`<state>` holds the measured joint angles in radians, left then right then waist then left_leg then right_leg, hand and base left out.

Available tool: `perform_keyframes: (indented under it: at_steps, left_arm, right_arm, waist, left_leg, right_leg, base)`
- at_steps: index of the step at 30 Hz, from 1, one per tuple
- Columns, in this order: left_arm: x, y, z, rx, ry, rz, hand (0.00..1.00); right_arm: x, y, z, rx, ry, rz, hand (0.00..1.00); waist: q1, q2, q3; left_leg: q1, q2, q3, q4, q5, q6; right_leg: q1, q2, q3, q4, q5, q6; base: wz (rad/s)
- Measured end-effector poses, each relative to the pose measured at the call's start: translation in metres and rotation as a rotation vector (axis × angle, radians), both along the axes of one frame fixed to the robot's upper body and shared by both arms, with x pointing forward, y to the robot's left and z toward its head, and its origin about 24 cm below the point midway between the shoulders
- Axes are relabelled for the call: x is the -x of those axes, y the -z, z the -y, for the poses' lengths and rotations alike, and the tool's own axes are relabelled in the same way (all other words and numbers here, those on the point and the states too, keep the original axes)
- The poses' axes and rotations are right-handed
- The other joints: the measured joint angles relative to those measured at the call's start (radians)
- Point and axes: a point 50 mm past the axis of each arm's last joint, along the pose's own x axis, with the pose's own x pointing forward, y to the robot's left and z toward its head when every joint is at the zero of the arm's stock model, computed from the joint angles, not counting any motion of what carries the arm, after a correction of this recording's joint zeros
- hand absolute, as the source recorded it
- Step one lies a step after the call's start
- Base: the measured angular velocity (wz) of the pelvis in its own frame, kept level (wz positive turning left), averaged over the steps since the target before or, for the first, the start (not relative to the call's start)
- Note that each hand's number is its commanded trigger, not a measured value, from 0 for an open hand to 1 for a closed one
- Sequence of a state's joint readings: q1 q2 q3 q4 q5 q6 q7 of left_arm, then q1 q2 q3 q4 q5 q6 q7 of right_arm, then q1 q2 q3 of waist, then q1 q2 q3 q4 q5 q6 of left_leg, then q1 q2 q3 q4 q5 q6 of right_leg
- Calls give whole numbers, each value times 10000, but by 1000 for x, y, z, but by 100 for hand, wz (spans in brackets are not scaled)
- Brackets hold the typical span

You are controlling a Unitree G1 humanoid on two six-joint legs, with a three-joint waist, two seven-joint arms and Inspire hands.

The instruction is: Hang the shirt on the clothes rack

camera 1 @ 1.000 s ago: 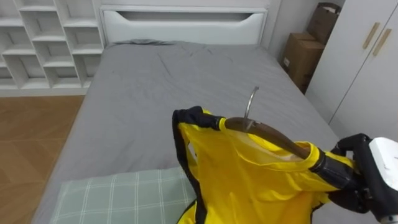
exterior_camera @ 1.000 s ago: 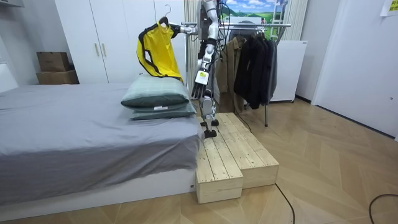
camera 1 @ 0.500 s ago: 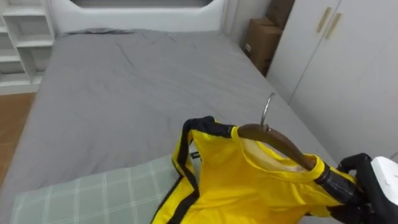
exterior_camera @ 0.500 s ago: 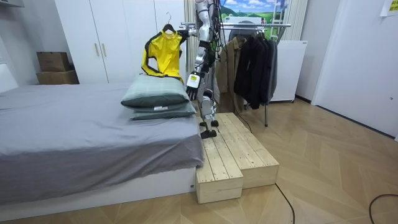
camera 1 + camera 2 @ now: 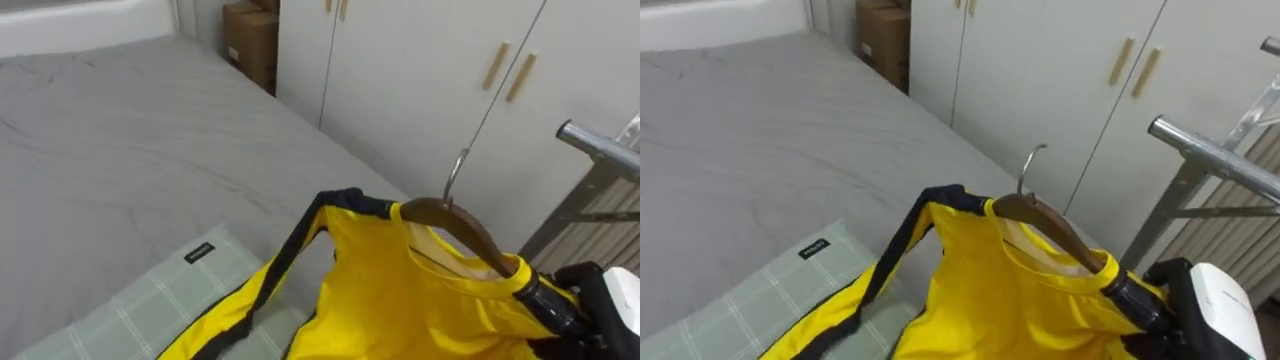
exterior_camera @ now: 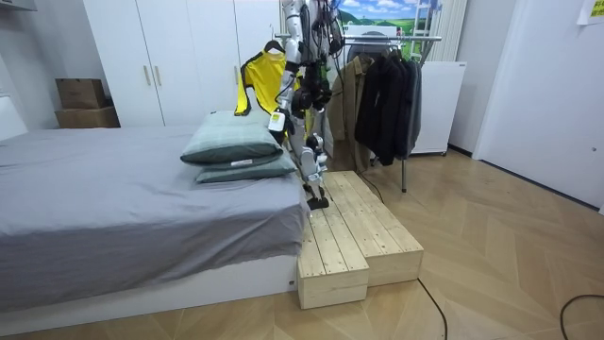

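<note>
**Yellow shirt carried on its hanger, hook up, with the clothes rack close by**

The right hand (image 5: 585,295) is closed round one end of the wooden hanger (image 5: 455,225), gripping through the shirt's shoulder. This leaves the metal hook (image 5: 457,170) upright and free, probably so it can be dropped over the rack rail (image 5: 598,145), which lies apart from it to the right. The yellow shirt (image 5: 400,290) hangs in the air above the checked pillow (image 5: 150,310) on the grey bed (image 5: 120,150), in front of the white wardrobe (image 5: 420,70). It is bright yellow with black trim along the shoulders and down the sleeve. The thin cloth drapes in loose folds. The left hand (image 6: 278,126) hangs at the robot's side.
</note>
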<state>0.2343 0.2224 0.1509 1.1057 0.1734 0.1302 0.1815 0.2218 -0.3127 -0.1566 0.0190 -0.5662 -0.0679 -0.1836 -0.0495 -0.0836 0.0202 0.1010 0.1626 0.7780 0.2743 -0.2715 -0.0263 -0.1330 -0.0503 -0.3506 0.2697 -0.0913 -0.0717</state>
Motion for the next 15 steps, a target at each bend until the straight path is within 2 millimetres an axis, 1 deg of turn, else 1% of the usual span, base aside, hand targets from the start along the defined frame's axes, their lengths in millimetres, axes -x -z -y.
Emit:
perform_keyframes:
  at_steps: [2,3,4,5,6,7,8,9,10,11,12,13,14,15]
  left_arm:
    - [-3,-2,-3,-271,-37,36,0]
    - [-3,-2,-3,-355,-55,10,0]
    - [-2,-3,-5,-528,-124,-40,0]
    - [0,-4,-7,-724,-186,-148,0]
    - [2,-4,-9,-821,-208,-228,0]
    - [9,-5,-9,-968,-290,-478,0]
    - [19,-5,-8,-1006,-379,-809,0]
    - [23,-5,-8,-1046,-420,-954,0]
    - [26,-5,-10,-1142,-489,-1193,0]
    - [27,-5,-9,-1155,-511,-1269,0]
    - [27,-5,-9,-1149,-513,-1283,0]
    - [26,-4,-6,-1104,-503,-1278,0]
    - [23,-3,-3,-1035,-507,-1190,0]
    - [18,-2,0,-985,-418,-1019,0]
  right_arm:
    - [-7,-14,-6,389,-322,555,100]
    - [-8,-17,-7,413,-408,714,100]
    - [-10,-24,-10,491,-588,983,100]
    - [-12,-29,-13,474,-716,1200,100]
    - [-13,-31,-15,472,-787,1309,100]
    - [-15,-34,-19,488,-997,1574,100]
    - [-16,-36,-23,483,-1174,1779,100]
    - [-16,-35,-25,465,-1204,1852,100]
    - [-15,-31,-28,390,-1182,1881,100]
    - [-16,-29,-32,304,-1165,1824,100]
    - [-16,-27,-34,252,-1146,1753,100]
    - [-16,-24,-36,283,-1131,1606,100]
    - [-15,-22,-38,428,-1124,1475,100]
    - [-15,-21,-38,483,-1110,1377,100]
  waist:
    - [14,14,6]
    - [14,14,7]
    - [26,9,7]
    - [50,-29,4]
    - [59,-61,4]
    - [178,-41,22]
    - [245,-20,19]
    - [220,-21,18]
    - [159,-43,4]
    - [133,-43,13]
    - [96,-50,10]
    - [67,-62,10]
    - [47,-62,8]
    - [43,-114,23]
  left_leg:
    - [80,325,213,505,-189,-182]
    - [110,417,268,660,-244,-244]
    - [140,668,364,1086,-386,-371]
    - [107,925,422,1688,-472,-494]
    - [61,1089,401,2077,-472,-498]
    - [-117,1438,-81,3102,-390,-421]
    - [-309,1609,-920,3804,-166,-335]
    - [-396,1612,-1306,3982,-40,-310]
    - [-546,1571,-1824,4160,166,-271]
    - [-698,1500,-2401,4374,256,-301]
    - [-759,1341,-2822,4455,214,-318]
    - [-835,991,-3537,4455,202,-321]
    - [-876,655,-4087,4251,168,-372]
    - [-919,161,-4576,3737,165,-373]
  right_leg:
    - [-30,73,-98,333,-287,-163]
    - [-29,104,-84,434,-377,-206]
    - [-45,205,69,624,-604,-218]
    - [-116,390,359,860,-902,-154]
    - [-178,494,591,1010,-1031,-126]
    - [-240,730,1040,1247,-1181,-230]
    - [-209,934,1473,1328,-1203,-379]
    - [-192,1032,1664,1332,-1179,-474]
    - [-156,1199,2007,1308,-1098,-646]
    - [-202,1332,2306,1300,-966,-894]
    - [-239,1359,2430,1301,-950,-934]
    - [-270,1424,2732,1270,-947,-944]
    - [-271,1549,3246,1227,-897,-1077]
    - [-272,1753,4103,1193,-735,-1095]
  base:
    - [-27]
    - [-33]
    - [-40]
    - [-45]
    - [-73]
    - [-107]
    - [-116]
    - [-104]
    - [-85]
    - [-75]
    - [-72]
    - [-62]
    - [-74]
    - [-56]
